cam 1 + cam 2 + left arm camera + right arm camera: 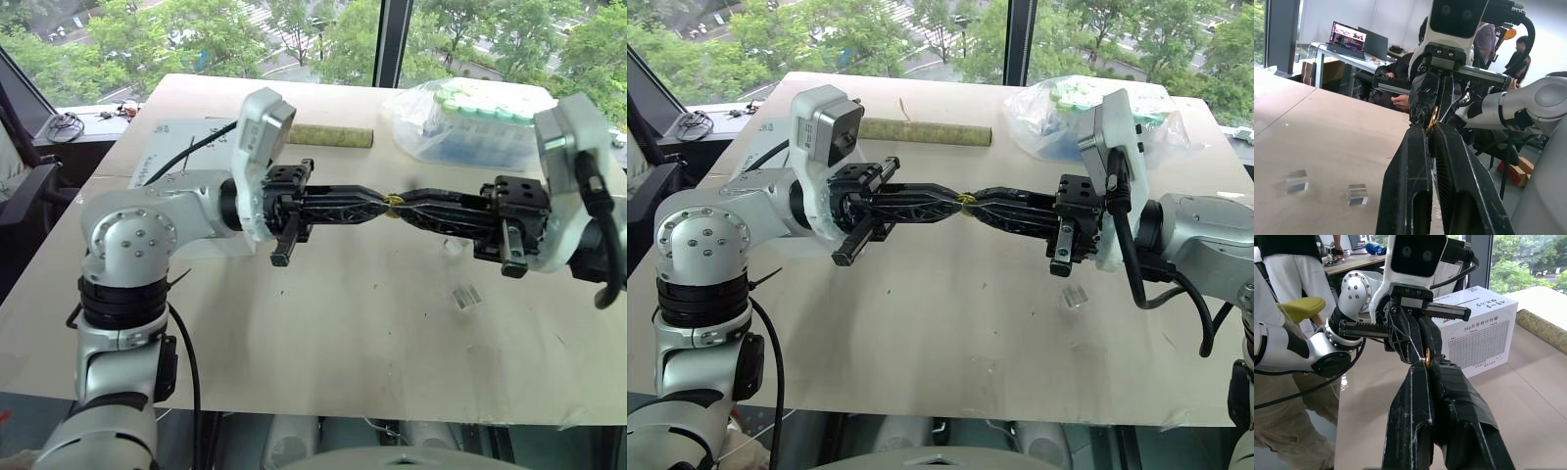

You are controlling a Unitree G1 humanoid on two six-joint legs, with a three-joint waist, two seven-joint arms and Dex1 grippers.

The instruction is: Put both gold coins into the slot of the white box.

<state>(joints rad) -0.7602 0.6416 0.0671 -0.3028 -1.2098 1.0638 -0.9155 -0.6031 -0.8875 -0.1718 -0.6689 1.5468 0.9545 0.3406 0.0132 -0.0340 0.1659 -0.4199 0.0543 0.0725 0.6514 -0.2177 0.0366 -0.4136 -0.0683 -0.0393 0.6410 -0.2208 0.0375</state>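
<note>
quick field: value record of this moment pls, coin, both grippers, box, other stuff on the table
coin: one gold coin held above the table, pinched where the two grippers' tips meet
left gripper: shut on the coin, pointing level toward the right gripper
right gripper: shut on the same coin, pointing level toward the left gripper
white box: on the table behind the left arm, coin not yet in it
table: bag of green-capped tubes, small clear blocks, a roll at the far edge

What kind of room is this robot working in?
Probably an office or lab on an upper floor: big windows over treetops, an open laptop on a desk, people nearby, a plain beige worktable.
</note>
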